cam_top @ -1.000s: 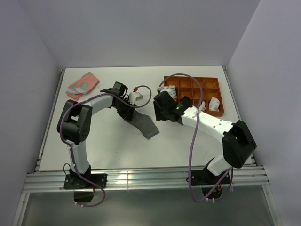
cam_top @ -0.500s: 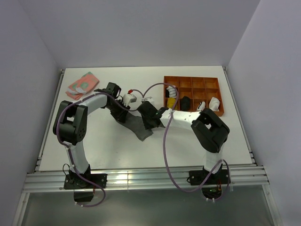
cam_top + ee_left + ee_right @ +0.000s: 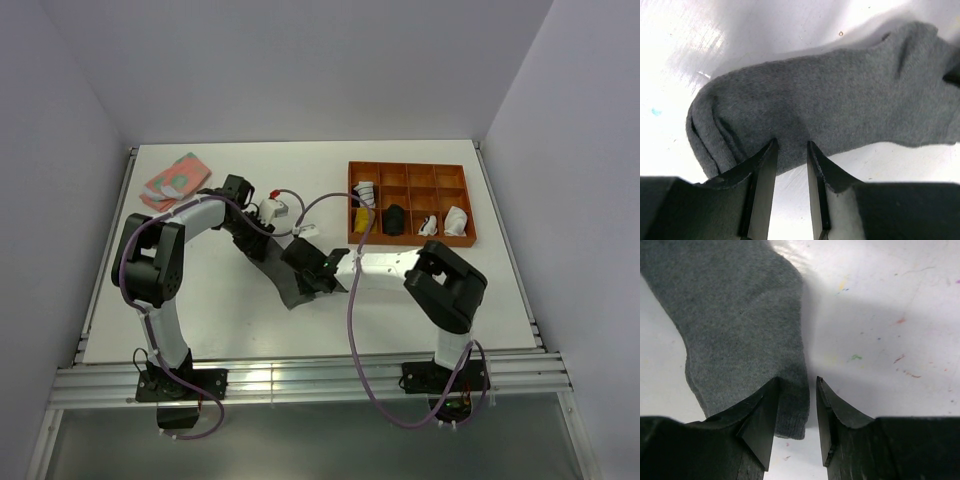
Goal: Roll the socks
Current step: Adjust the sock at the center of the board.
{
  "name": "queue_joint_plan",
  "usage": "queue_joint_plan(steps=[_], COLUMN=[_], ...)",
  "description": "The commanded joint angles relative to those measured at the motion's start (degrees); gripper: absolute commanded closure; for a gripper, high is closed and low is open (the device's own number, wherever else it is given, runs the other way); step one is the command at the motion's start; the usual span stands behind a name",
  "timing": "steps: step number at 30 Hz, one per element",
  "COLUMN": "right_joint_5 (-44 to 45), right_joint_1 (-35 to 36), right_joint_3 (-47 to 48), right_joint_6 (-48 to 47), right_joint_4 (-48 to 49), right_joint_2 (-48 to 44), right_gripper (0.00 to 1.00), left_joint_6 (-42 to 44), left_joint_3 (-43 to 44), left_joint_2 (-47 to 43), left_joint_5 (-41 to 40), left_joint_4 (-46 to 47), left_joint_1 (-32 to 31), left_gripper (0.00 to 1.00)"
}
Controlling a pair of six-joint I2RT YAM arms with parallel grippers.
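Observation:
The plain grey sock lies flat on the white table between my two grippers. In the left wrist view the grey sock stretches across, and my left gripper has its jaws a narrow gap apart with the tips on the sock's near edge. My left gripper is at the sock's far end. My right gripper is at its near right side. In the right wrist view my right gripper is open, straddling the edge of the grey sock. A white striped sock sits in the orange tray.
The orange compartment tray stands at the back right and holds a yellow bundle, a black bundle and small white bundles. A pink and green folded cloth lies at the back left.
My right arm has swung left from the tray and come down at the grey sock. The sock has shifted a little left and nearer. My left gripper has edged left.

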Motion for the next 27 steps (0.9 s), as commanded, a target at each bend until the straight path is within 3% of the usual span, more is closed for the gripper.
queue_joint_plan(steps=[1,19,23,27], right_joint_5=[-0.6,-1.6,-3.1,-5.4], right_joint_1=[1.6,-1.0,-2.7,-6.8], right_joint_3=[-1.8,-0.7,-0.8,-3.5], right_joint_6=[2.2,5.9,7.1,8.8], right_joint_4=[-2.6,-1.2,0.9,3.1], right_joint_2=[-0.5,-9.3,-12.0,-18.6], right_gripper=[0.58,0.48,0.48,0.47], left_joint_6=[0.7,-5.3,-6.4,-8.0], left_joint_3=[0.0,-6.8,-12.1,-19.1], left_joint_2=[1.2,-14.6,-19.8,-27.3], left_joint_5=[0.9,14.1,11.9,3.9], left_joint_4=[-1.0,12.1,16.4,23.9], left_joint_1=[-0.1,4.4,4.8,3.5], left_gripper=[0.64,0.53,0.53,0.51])
